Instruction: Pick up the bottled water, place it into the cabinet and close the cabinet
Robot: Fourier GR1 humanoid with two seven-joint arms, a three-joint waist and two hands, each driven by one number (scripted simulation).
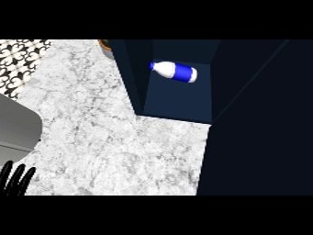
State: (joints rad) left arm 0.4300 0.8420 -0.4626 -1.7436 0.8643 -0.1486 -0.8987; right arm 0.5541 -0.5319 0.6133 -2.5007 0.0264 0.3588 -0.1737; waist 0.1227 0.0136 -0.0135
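Okay, left hand [8,179] rests at the lower left edge, fingers straight and up, holding nothing. Grey appliance [6,124] just above it. Marble bench [104,128] through the middle. Bottled water [174,71] lies on its side inside the open dark blue cabinet [179,103], so pick and place look done. Cabinet door [267,137], the big dark panel at right, is not yet shut; closing is left. Right hand not visible, can't tell its state.

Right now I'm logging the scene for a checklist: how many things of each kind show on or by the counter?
Bottled water: 1, lying inside the cabinet
Cabinet: 1, open
Hand: 1, the left hand, lower left
Grey appliance: 1
Total: 4
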